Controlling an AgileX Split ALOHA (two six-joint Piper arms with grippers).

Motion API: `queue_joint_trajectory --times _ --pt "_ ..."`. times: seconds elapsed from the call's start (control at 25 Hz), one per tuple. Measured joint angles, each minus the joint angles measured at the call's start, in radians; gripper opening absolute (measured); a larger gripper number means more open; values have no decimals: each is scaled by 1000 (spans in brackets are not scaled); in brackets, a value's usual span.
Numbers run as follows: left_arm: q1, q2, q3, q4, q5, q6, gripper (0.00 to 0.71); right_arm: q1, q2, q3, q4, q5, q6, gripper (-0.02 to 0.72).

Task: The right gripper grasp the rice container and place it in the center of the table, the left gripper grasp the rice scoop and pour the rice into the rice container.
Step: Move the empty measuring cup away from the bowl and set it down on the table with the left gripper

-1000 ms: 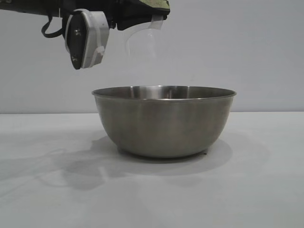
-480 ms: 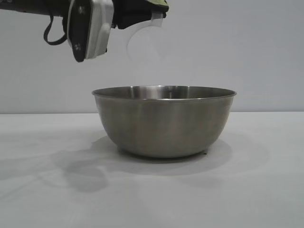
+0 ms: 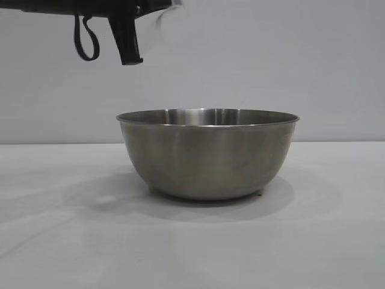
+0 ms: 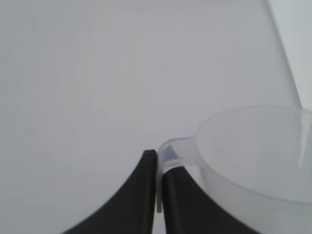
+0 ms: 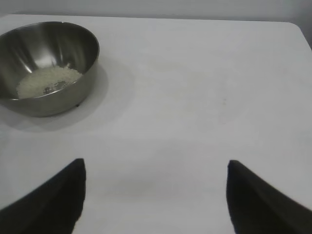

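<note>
The steel rice container stands upright on the white table. In the right wrist view the container holds a patch of off-white rice. My left gripper is shut on the side handle of the clear plastic rice scoop. In the exterior view only a faint edge of the scoop shows at the top, high above the container's left side, below the black left arm. My right gripper is open and empty, above bare table away from the container.
The table's far edge meets a plain grey wall. A cable loop hangs from the left arm. The table's corner shows in the right wrist view.
The left arm has risen with the scoop, so the wrist camera housing and most of the scoop have left the top of the exterior view. The container has not moved.
</note>
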Motion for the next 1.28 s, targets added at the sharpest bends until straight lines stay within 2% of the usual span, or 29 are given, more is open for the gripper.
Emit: queue_joint_trajectory --times 0.08,0.24,0.52,0.8,1.28 --pt "0 0 0 -144 0 -140 0 0 0 0 0 0 0 558" --pt "0 0 7 -352 0 -354 0 0 0 0 0 0 0 558" --pt "0 0 76 -602 0 -586 0 0 0 0 0 0 0 558" --pt "0 38 133 -713 0 -692 0 0 0 0 0 0 0 558" --pt "0 177 192 -717 4 -792 0 0 0 0 2 0 0 558"
